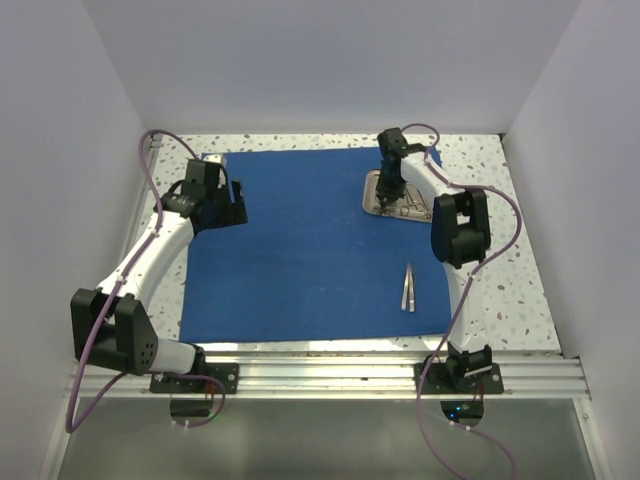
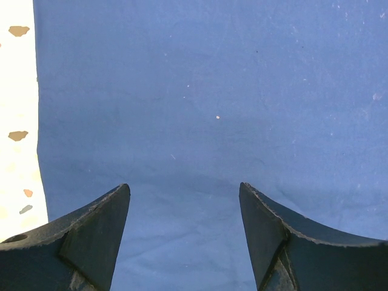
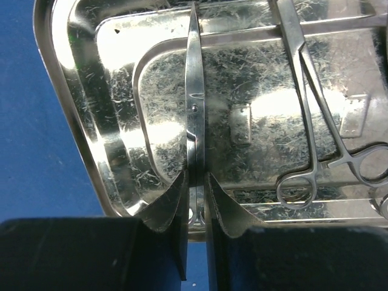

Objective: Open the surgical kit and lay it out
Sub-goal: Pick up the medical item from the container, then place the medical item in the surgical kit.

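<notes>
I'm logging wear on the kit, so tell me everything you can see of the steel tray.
The steel tray is a shallow, shiny rectangle with rounded corners and a raised rim. Its stepped base is covered in fine scratches. It lies flat and right side up on the blue cloth, toward the cloth's far right corner. Inside it are closed scissors and ring-handled forceps. The right gripper reaches in over the rim, shut on the scissors. I cannot tell whether it touches the tray itself.
</notes>
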`<state>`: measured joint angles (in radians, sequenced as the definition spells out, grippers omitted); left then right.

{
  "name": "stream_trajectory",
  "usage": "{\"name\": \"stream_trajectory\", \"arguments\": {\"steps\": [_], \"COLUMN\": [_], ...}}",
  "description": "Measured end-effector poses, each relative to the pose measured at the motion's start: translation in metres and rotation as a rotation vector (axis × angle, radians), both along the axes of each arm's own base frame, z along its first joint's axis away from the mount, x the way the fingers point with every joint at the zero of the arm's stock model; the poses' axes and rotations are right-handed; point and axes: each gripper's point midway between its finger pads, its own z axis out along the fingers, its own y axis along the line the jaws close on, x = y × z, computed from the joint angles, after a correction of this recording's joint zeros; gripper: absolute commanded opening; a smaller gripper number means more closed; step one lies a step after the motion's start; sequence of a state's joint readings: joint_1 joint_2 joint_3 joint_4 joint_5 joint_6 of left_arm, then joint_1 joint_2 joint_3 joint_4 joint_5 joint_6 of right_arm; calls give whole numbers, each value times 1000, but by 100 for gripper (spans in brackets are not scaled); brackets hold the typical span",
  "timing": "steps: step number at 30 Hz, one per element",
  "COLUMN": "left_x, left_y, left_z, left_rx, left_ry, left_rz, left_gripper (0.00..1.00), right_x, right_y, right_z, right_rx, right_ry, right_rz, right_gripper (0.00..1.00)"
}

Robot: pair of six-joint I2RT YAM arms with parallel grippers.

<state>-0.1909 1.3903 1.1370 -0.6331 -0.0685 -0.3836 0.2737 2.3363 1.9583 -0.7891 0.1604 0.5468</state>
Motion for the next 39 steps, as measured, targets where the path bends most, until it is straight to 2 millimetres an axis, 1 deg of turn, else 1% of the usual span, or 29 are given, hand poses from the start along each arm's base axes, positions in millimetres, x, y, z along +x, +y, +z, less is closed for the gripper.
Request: {"name": "stream_trajectory", "arguments": {"steps": [9,11,17,20,22,25,28,30,32,33,35,36,37,38,39], "left_x": [-1,-1,-1,-1,-2,-5,-9,-11,-13,-14,-13,-12,-12,-11,-11], "left_y": [-1,-1,-2,-3,-4,-6,-8,-10,-11,-12,-14,-15,-16,-17,-18], "left_z": [0,0,6,12,16,19,14,8,4,2,2,2,2,2,3], "left_rx": [-10,-13,-24,-33,-42,-62,-77,-86,-93,-96,-104,-109,-115,-119,-122], "left_ry": [4,3,-13,-33,-50,-69,-71,-63,-55,-52,-58,-62,-65,-66,-68], "left_rz": [13,15,16,12,10,6,4,-3,-10,-13,-19,-23,-27,-31,-33], "left_gripper": [76,76,77,76,76,76,76,76,76,76,76,76,77,77,76], "right_x": [3,2,-1,-13,-30,-63,-117,-157,-202,-221,-251,-259,-268,-271,-272], "right_y": [11,18,45,52,56,56,69,78,84,87,92,92,93,93,95], "right_z": [7,10,35,49,59,72,77,72,60,53,38,33,26,22,20], "right_rx": [41,68,136,149,160,159,159,168,170,172,182,185,192,197,208], "right_ry": [21,31,17,20,27,43,80,122,189,220,272,291,312,318,321], "right_rz": [41,54,106,126,143,163,219,260,298,314,335,337,336,332,325], "right_gripper": [0,0,0,0,0,0,0,0,0,0,0,0,12,30,58]}}
